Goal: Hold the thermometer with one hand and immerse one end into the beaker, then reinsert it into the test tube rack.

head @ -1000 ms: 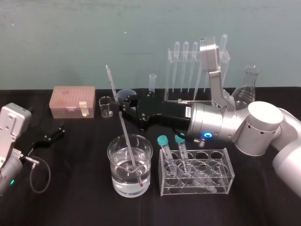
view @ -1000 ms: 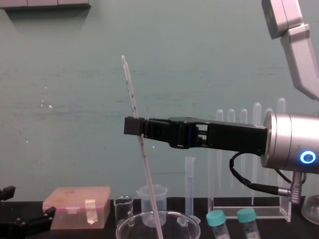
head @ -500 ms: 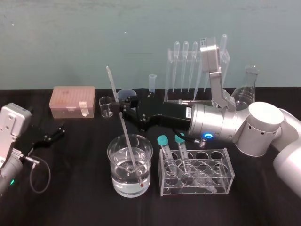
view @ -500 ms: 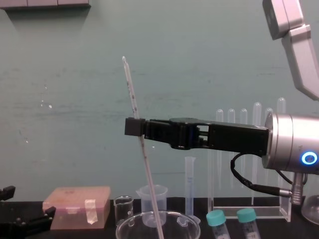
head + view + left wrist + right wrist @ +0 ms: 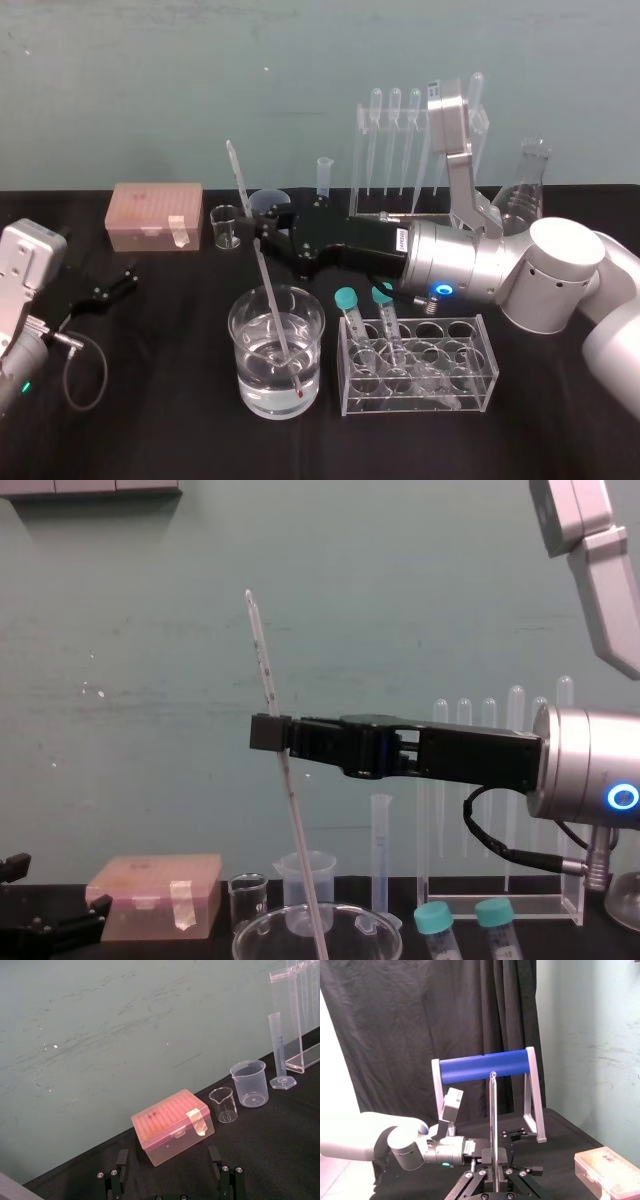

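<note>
Nothing here can be read for certain. The pink box (image 5: 171,1124) has a line of dark handwriting on its lid, too faint to make out. A small white label (image 5: 398,238) sits on the black body behind the right hand (image 5: 262,233), its print illegible. The thermometer (image 5: 266,680) and the graduated cylinder (image 5: 278,1045) bear scale marks, but no figures can be read.

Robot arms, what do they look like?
The right arm is silver at the wrist with a glowing blue ring, white rounded joints behind, a black cable and a black right gripper. The left arm is grey, with a looping cable and black left gripper.
</note>
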`<state>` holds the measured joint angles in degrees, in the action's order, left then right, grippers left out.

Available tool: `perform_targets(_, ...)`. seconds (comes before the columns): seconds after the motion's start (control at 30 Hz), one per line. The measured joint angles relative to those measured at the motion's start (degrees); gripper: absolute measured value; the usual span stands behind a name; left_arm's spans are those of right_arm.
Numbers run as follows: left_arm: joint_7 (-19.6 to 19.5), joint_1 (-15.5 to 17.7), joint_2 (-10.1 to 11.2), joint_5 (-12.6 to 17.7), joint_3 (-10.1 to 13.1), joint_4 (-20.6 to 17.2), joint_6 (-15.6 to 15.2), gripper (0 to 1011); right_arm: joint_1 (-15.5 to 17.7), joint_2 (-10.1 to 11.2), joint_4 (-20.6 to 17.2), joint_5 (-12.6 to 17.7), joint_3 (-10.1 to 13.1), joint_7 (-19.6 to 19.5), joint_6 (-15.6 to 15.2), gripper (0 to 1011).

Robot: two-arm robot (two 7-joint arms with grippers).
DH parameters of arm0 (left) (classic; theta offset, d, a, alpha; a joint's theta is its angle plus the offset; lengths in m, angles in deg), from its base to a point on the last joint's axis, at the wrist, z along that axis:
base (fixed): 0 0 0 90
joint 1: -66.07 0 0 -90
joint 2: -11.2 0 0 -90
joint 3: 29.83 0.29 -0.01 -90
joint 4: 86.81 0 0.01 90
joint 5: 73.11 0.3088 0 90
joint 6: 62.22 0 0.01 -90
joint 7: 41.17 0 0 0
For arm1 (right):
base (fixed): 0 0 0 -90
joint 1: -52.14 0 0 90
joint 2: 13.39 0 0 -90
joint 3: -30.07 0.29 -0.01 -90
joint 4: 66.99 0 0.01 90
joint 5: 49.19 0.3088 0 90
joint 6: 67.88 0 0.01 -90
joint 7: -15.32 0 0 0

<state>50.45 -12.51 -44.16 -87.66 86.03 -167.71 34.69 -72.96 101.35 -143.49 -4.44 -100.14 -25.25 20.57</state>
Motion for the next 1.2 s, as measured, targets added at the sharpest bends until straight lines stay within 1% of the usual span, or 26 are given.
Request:
perform_targets(0.6, 0.0, 0.0, 0.0, 0.0, 0.0, 0.0, 0.0, 1008, 0.4, 0.4, -0.9, 0.0, 0.1, -0.5, -0.2, 56)
perform_targets(1.2, 0.0, 0.0, 0.0, 0.0, 0.0, 0.0, 0.0, 1008, 0.1, 0.1, -0.3, 0.1, 0.0, -0.3, 0.0, 56)
